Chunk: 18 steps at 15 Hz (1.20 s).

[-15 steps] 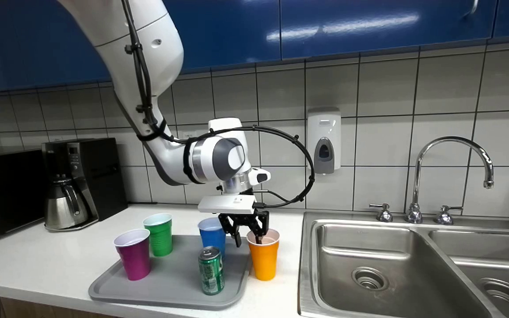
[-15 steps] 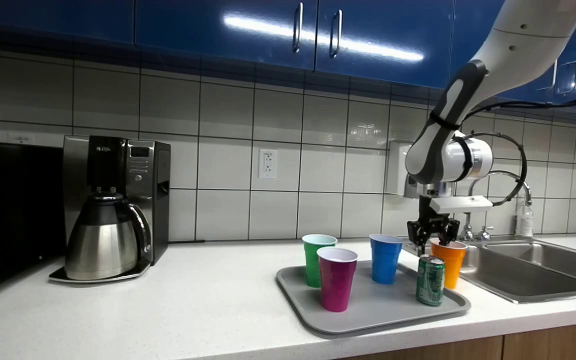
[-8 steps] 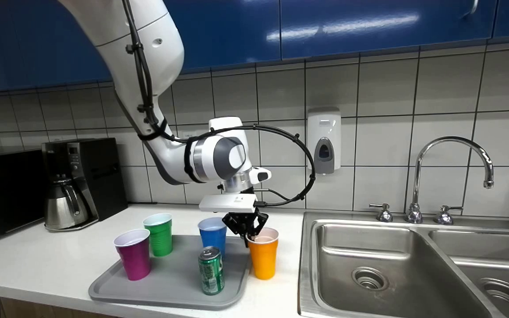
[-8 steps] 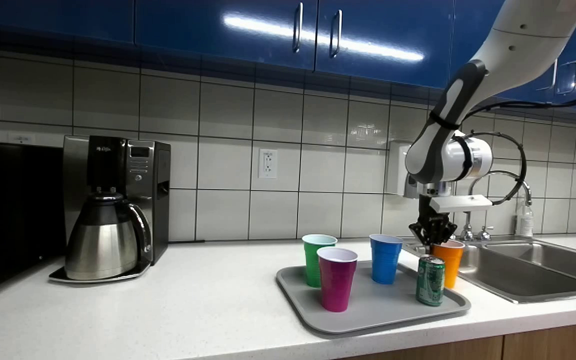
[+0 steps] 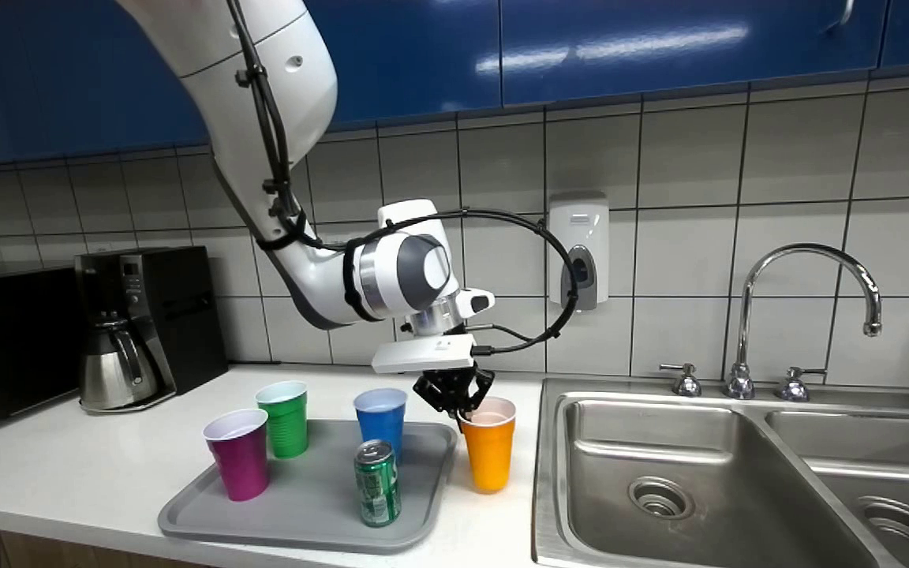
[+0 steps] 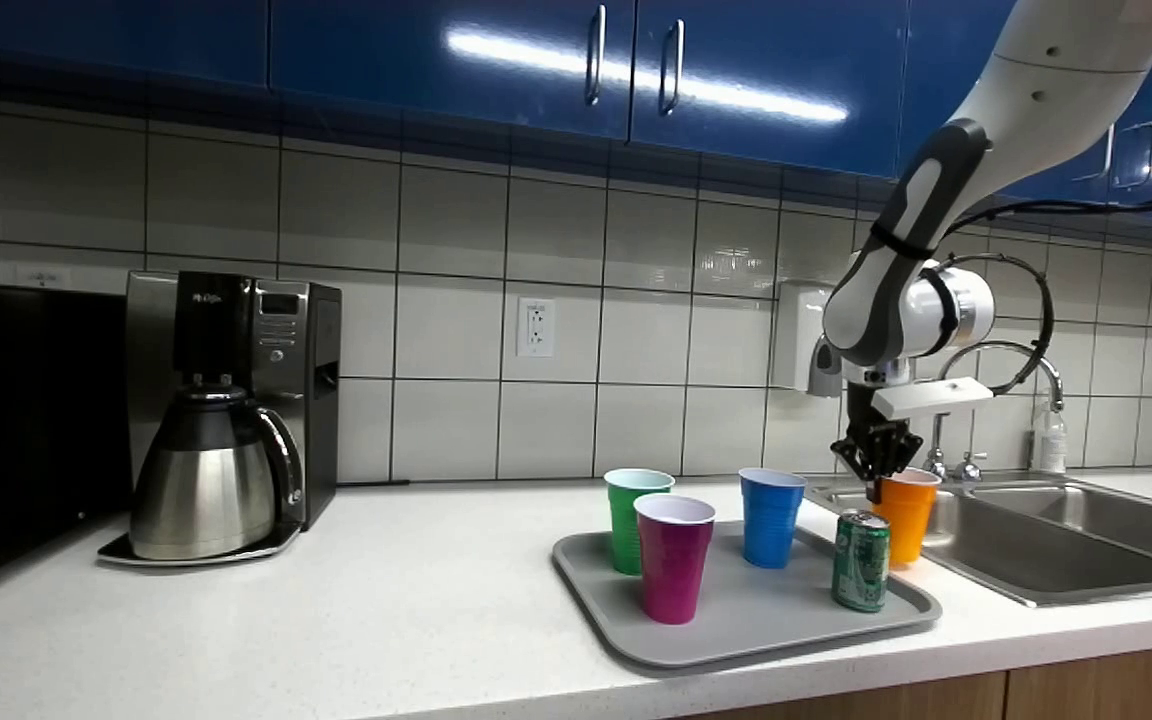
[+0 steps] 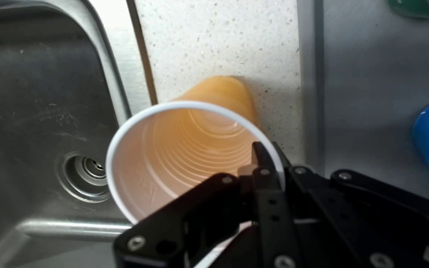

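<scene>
Claw [image 7: 268, 150] clenched on orange cup [image 5: 491, 451], right of centre, lower half, in both exterior views; cup over counter [image 7: 218, 44] strip between tray [image 5: 301, 517] and sink [image 5: 548, 473]. Jaws straddle rim, likely because thin wall suits pinch. Mouth upward; long axis near vertical, slight lean. Base contact unclear.

Nothing legible, a pale logo [image 6: 207, 297] on the coffee maker [image 6: 281, 375] and print [image 5: 376, 491] on the green can [image 5: 378, 481] showing only blurred.
</scene>
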### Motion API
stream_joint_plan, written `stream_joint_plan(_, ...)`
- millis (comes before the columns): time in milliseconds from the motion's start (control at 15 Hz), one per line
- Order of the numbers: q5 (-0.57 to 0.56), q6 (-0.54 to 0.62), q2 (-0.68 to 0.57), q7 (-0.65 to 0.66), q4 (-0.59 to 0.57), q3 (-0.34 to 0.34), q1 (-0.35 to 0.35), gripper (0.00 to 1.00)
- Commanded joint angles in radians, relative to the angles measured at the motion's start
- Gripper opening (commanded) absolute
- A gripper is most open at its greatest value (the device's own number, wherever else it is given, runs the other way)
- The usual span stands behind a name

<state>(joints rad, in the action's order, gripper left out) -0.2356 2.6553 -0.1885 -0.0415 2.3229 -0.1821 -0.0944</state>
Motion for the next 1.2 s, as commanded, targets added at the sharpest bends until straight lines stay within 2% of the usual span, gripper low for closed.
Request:
stream_joint_plan(0,-0.023,-0.008,0.045,0.0,0.01,0.004,-0.004,0.01)
stream_joint_plan(800,-0.013,-0.034,0.197,-0.055,0.073,0.026,-0.007,0.01)
stream_joint_plan(1133,-0.023,-0.047,0.283,-0.023,0.115,0.03,-0.009,0.01)
